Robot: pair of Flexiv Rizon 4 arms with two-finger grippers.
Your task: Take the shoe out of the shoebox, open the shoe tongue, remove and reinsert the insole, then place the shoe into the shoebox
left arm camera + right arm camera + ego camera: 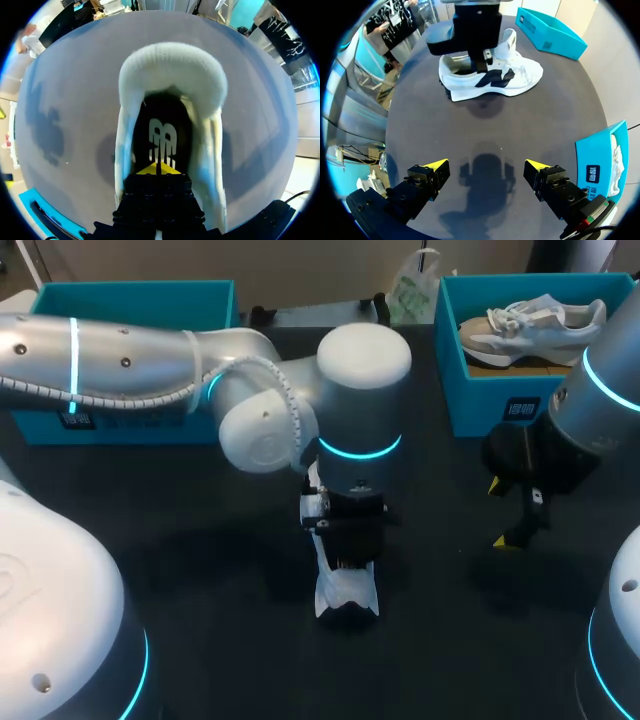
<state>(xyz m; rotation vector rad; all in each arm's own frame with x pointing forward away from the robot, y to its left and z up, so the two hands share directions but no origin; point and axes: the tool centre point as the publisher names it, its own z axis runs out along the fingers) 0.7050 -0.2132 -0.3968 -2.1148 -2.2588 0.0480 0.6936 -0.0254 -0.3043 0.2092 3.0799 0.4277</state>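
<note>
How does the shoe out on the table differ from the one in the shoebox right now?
The table shoe stands upright on its sole on the dark table. The boxed shoe seems to lie on its side in the teal shoebox. The left gripper is down inside the table shoe's opening, while nothing touches the boxed shoe. Both are mostly white sneakers.

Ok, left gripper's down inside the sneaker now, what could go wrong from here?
1. The right gripper hangs open, clear of the white sneaker, so nothing pins it; lifting the insole may drag the whole sneaker up.
2. The left gripper sits deep between the sneaker's sides, so it could snag the collar coming out.
</note>
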